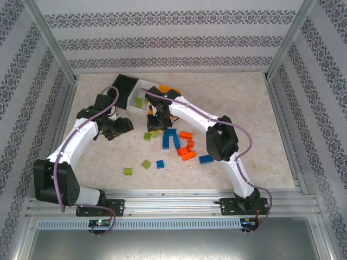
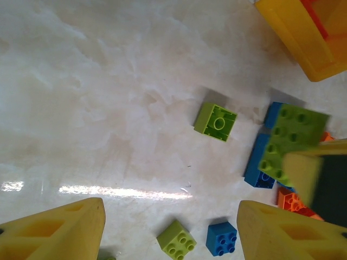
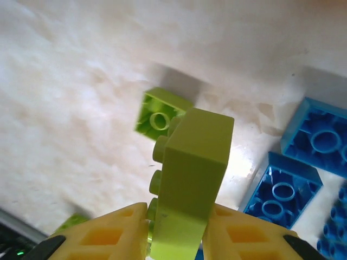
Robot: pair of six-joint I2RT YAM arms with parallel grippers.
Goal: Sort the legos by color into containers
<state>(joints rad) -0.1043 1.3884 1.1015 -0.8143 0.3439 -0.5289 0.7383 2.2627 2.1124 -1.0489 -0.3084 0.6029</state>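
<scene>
**Right jaws gripping a lime brick, left jaws open and empty**

My right jaws are closed on a long lime brick [image 3: 190,179]. Both yellow fingers [image 3: 103,235] pinch its lower end, and it stands on end with its studs facing left. Below it on the tabletop [image 3: 65,108] a small lime brick [image 3: 154,114] lies upside down, with two blue bricks [image 3: 282,195] upside down to its right.

My left jaws stand wide apart with nothing between them, over bare tabletop. A lime square brick [image 2: 176,240] and a blue square brick [image 2: 221,238] lie just beside each other near the fingertips.

The black bin [image 1: 123,82], white bin [image 1: 135,92] and orange-yellow bin [image 2: 293,32] sit in a row at the back, left of centre. Loose orange bricks [image 1: 185,149], blue ones and lime ones lie mid-tabletop, outside the bins.
</scene>
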